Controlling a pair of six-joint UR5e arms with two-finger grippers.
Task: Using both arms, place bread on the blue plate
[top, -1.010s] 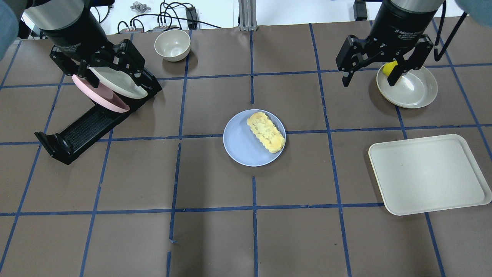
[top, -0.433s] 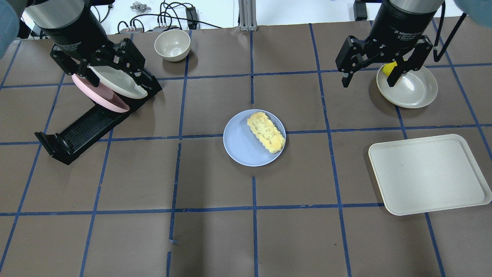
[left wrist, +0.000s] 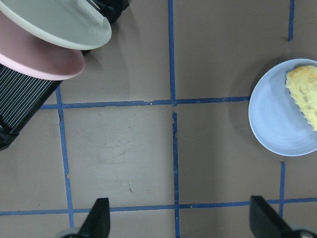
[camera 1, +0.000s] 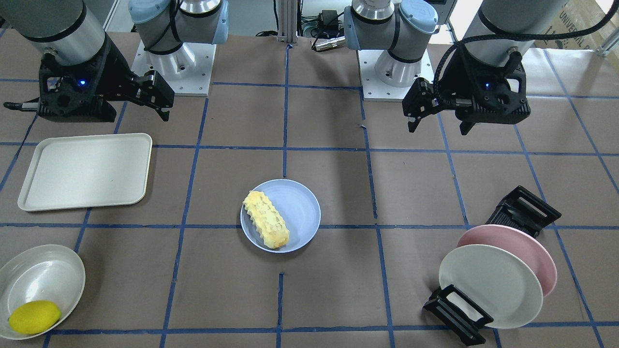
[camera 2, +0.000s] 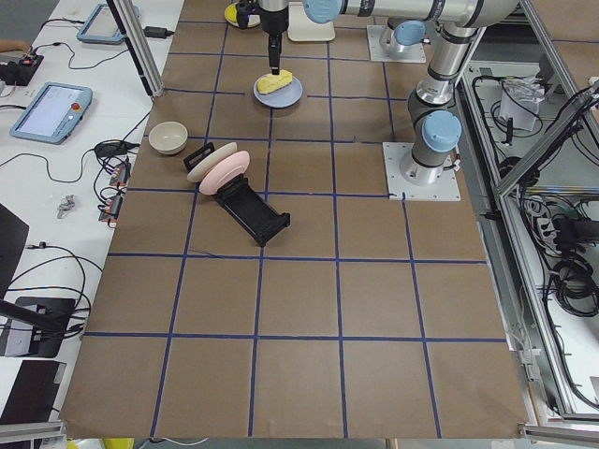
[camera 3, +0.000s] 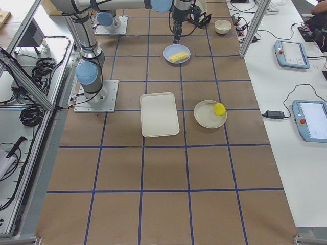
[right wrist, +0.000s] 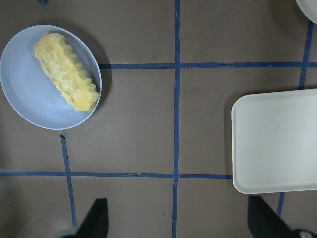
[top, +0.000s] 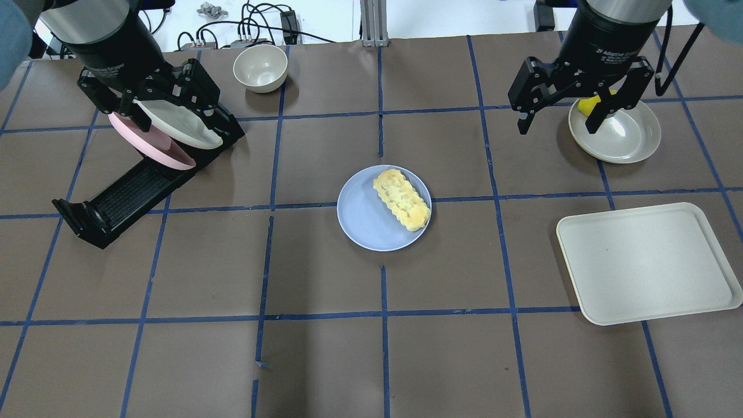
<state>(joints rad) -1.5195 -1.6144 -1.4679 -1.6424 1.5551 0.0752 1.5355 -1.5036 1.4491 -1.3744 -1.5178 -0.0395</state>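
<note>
Brown paper marked off with blue tape covers the worktop [top: 325,360]. On the stretch closest to the robot, toward its right, a cream rectangular tray [top: 647,261] lies flat. Farther out, at the middle of the worktop, sits the blue plate [top: 363,220]. The bread [top: 401,199] lies on it at a slant across the half toward the robot's right, with its nearer end at the rim and no hand touching it. Beyond that, on the robot's left, a black rack [top: 127,194] rests on the paper and props up two tilted plates, a pink plate [top: 148,145] and a white plate [top: 180,125] in front of it. On the robot's right at about the same depth, a cream dish [camera 1: 41,275] holds a lemon [camera 1: 35,316] against its rim. The left hand [camera 1: 438,126] hangs high over the rack's side of the worktop with its two fingers spread wide and nothing between them. The right hand [top: 557,123] hangs high on the dish's side, likewise spread and empty. Both are well apart from the bread. Farthest out, by the far edge, stands a small cream bowl [top: 260,67].
</note>
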